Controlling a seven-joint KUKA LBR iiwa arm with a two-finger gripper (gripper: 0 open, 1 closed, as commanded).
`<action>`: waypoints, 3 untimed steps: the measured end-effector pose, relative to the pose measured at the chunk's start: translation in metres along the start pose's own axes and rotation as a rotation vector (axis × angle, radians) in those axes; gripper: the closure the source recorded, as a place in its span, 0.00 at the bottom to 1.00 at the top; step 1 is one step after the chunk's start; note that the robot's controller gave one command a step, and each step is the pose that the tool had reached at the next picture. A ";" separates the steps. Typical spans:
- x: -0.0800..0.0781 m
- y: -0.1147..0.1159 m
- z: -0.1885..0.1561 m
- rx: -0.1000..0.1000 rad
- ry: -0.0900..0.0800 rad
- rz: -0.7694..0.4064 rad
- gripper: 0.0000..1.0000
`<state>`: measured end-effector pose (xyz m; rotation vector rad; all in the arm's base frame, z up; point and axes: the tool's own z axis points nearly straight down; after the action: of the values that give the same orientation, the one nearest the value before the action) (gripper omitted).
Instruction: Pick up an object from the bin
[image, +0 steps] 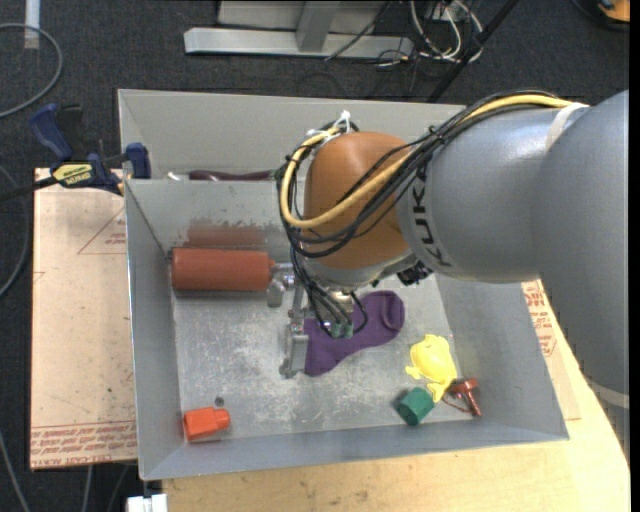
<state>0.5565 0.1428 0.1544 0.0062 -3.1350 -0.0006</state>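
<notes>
I see the pincer (314, 348) spread, low at the middle of the bin (150, 300), over the left end of a floppy purple piece (372, 322). A red-brown cylinder (220, 270) lies just left. A yellow toy (432, 358), green block (414, 406) and small brown piece (465, 395) sit front right, and an orange block (205, 423) front left.

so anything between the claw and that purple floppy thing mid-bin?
Nothing visible does. The claw sits right at the purple thing's left end; the brown cylinder and the yellow piece lie apart from both.
</notes>
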 end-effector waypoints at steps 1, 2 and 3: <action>-0.001 -0.001 -0.005 -0.001 -0.007 0.003 0.00; -0.005 -0.021 0.008 -0.005 -0.009 0.107 0.00; -0.002 -0.054 0.021 0.002 -0.001 0.289 0.00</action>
<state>0.5590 0.0889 0.1336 -0.4456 -3.1045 0.0042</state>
